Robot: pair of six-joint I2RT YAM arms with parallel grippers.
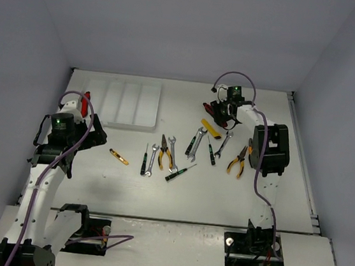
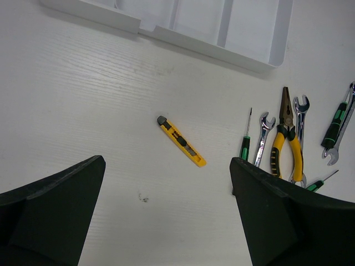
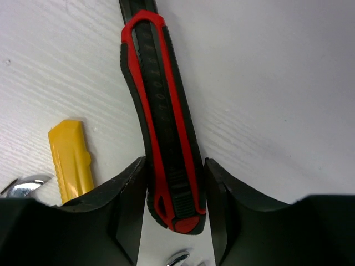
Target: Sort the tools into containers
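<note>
Two right fingers (image 3: 126, 213) flank red utility knife (image 3: 164, 122), seemingly gripping.

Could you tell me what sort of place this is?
Probably a robot lab test cell: left arm and right arm bolted at a white table, plain walls enclosing it, hand tools laid out beside a white tray.

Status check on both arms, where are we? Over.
Left pincer open, empty. Right pincer straddling red-and-black utility knife, grip unconfirmed. White four-compartment plastic tray holds nothing. Yellow utility knife close beside right pincer's finger.
</note>
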